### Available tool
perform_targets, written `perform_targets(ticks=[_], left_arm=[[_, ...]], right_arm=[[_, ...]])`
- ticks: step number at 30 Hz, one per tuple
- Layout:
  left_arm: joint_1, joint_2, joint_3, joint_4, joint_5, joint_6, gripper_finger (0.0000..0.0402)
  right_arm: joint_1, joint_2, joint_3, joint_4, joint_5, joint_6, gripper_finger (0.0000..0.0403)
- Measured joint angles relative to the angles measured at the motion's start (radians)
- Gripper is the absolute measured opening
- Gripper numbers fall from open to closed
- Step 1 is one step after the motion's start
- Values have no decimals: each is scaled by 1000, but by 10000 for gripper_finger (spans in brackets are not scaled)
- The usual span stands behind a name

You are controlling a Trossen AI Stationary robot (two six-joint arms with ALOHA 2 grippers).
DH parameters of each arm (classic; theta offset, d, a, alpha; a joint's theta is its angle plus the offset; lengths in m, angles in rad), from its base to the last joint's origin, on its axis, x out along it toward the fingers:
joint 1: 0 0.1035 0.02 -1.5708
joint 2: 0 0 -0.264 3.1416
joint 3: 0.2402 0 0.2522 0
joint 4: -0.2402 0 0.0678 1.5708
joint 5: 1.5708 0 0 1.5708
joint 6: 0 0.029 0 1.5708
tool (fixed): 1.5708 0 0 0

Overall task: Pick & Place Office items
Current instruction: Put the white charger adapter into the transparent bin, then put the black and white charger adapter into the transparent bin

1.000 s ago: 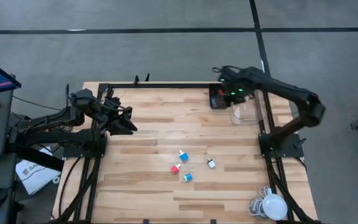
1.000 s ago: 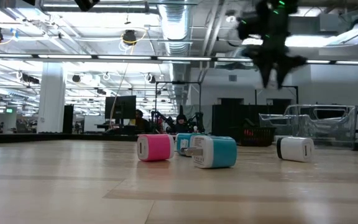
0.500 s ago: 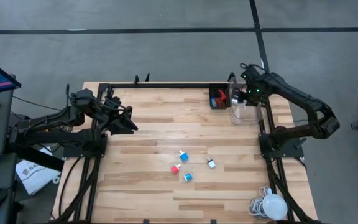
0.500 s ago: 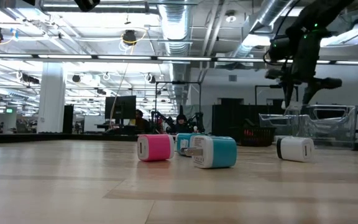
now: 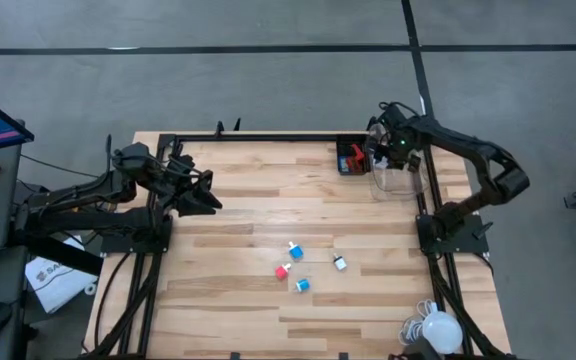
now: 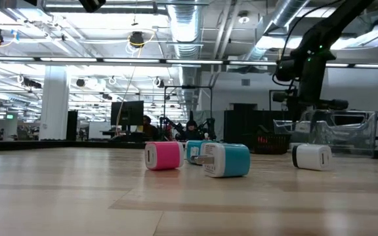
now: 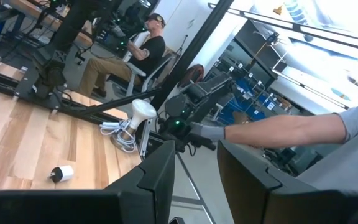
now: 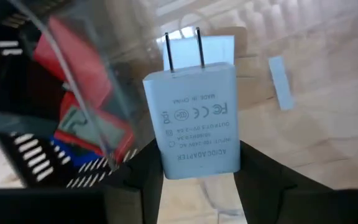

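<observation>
I see the right gripper (image 8: 194, 171) clamped on a pale blue rectangular plug adapter (image 8: 194, 118) above the clear plastic bin (image 5: 393, 180), long axis and prongs pointing away from the wrist. The left gripper (image 7: 194, 180) waits, fingers slightly apart, holding nothing.

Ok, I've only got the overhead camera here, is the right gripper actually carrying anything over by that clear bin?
Observer: Yes. The right gripper is shut on a pale plug adapter, with its two prongs pointing away from the wrist.
Operator: Is it lined up over the bin yet?
Observer: I cannot tell. Its wrist camera shows wood behind the adapter, with the clear bin wall and the black tray, which holds red pieces, close beside it.
Operator: And the left gripper?
Observer: The left gripper has its fingers apart with nothing between them.
</observation>
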Motion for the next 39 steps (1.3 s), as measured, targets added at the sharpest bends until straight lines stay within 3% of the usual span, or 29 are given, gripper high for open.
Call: perform_targets(ticks=[5, 12, 21, 25, 29, 34, 39], left_arm=[[0, 0, 0, 15, 0, -3, 117], [0, 0, 0, 19, 0, -9, 117], [0, 0, 0, 20, 0, -21, 117], [0, 0, 0, 20, 0, -21, 117], [0, 0, 0, 20, 0, -20, 117], [0, 0, 0, 20, 5, 2, 117], [0, 0, 0, 19, 8, 26, 117]], right_arm=[[-3, 25, 0, 8, 41, 24, 155], [-1, 8, 0, 58, 117, 7, 252], [68, -95, 0, 57, 129, -72, 262], [197, -184, 0, 17, 129, -76, 263], [398, -277, 0, -2, 127, 3, 263], [699, -340, 0, 0, 170, 189, 264], [993, -310, 0, 0, 233, 444, 264]])
